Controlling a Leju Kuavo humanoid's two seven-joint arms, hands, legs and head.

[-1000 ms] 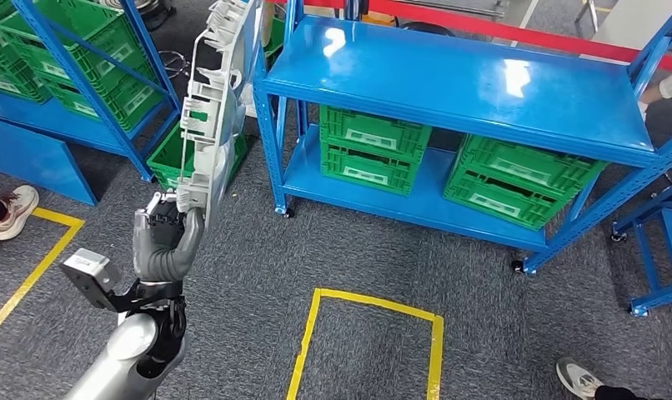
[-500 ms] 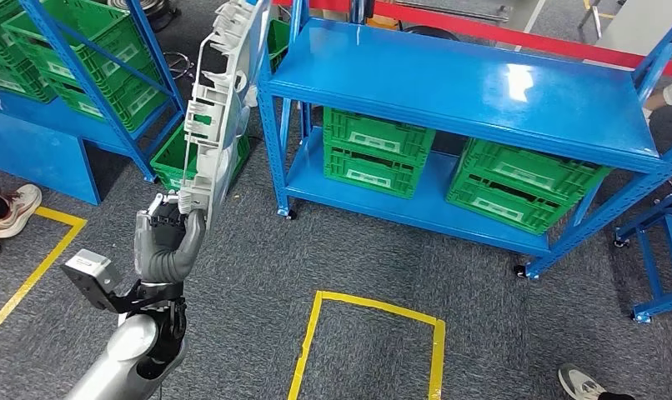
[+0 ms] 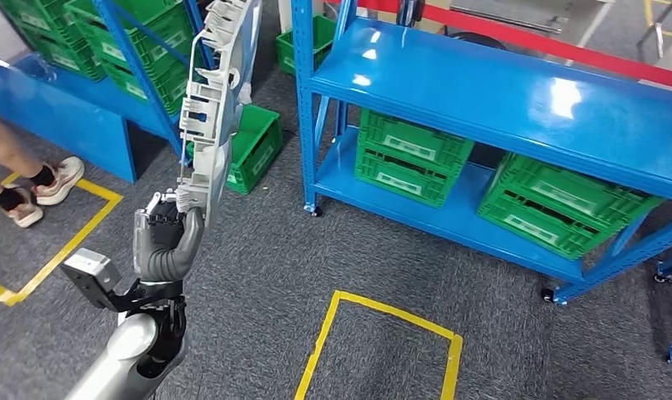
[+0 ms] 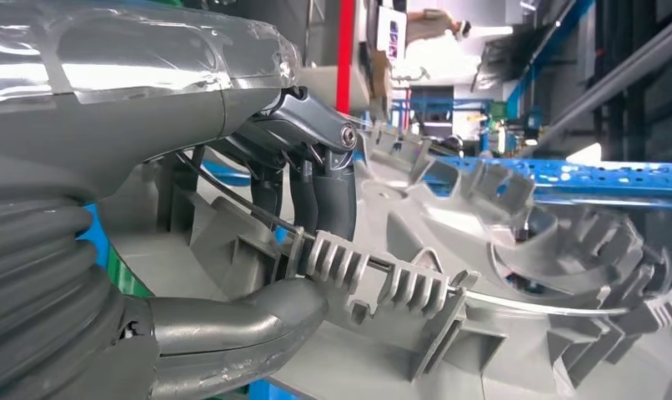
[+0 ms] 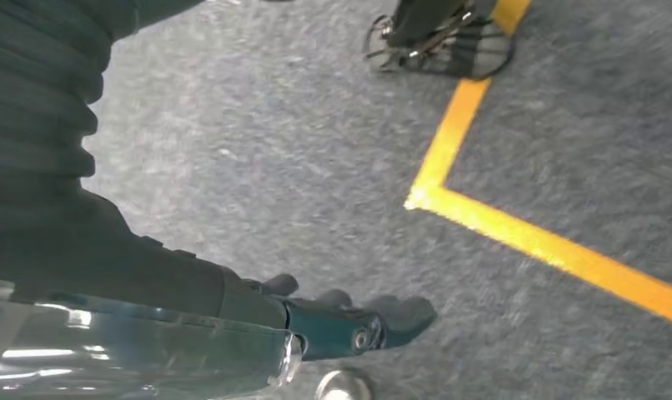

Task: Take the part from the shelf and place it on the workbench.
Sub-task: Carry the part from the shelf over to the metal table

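One grey ribbed part stands upright in my left hand, fingers and thumb clamped on its lower edge, left of the blue shelf. My right hand hangs over carpet, fingers extended, holding nothing.

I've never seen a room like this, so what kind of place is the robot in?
Probably a factory or warehouse floor. Blue metal shelves hold green crates, yellow tape marks boxes on the grey carpet, and the left robot hand holds a big grey plastic part upright.
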